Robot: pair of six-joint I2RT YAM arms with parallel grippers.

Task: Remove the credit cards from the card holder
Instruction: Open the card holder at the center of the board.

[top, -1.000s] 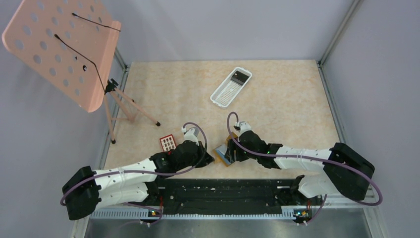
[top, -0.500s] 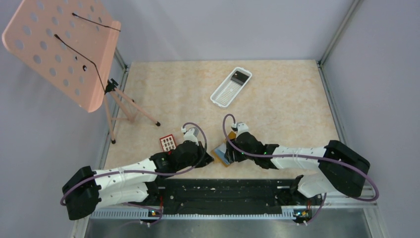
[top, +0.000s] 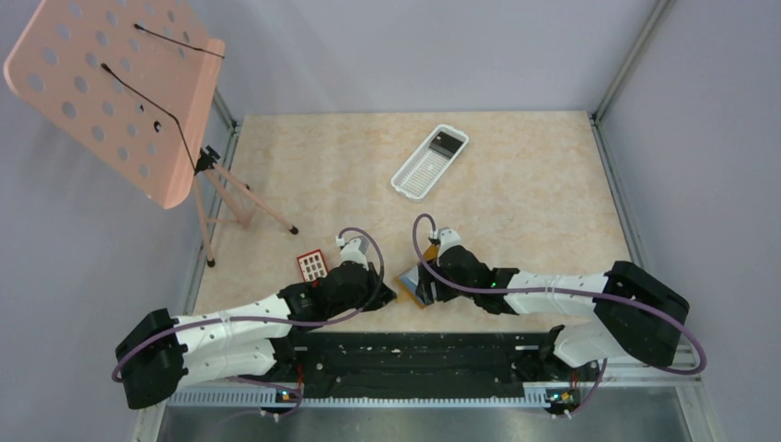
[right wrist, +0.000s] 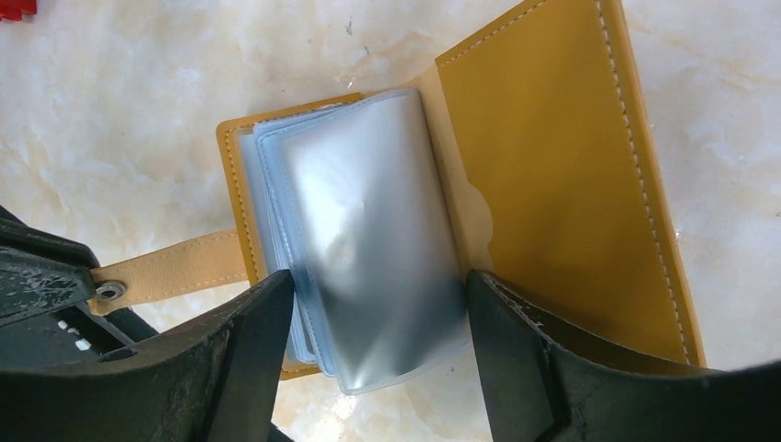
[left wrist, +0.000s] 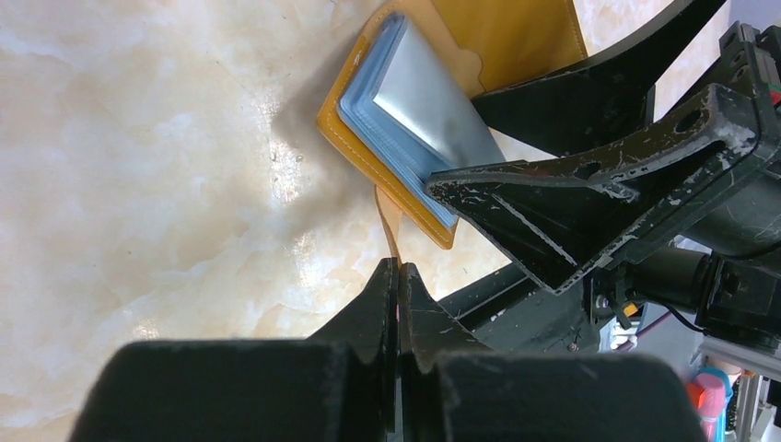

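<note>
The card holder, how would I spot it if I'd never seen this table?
Find the beige marbled table, then its near edge, where the left gripper and right gripper come close. The card holder lies open between them. Unlike the red item and white tray, it is mustard-tan leather with shiny blue-grey sleeves.

Grey walls (top: 414,55) enclose a beige marbled table (top: 516,203) and pink stand (top: 120,92).

A robotics lab cell. A left arm (top: 239,324) and a right arm (top: 553,296), both trailing cables, are bolted to a metal rail (top: 414,364) at the bottom of the frame. Plain grey walls (top: 414,55) and aluminium posts (top: 632,63) enclose the marble-look tabletop (top: 534,184).
</note>
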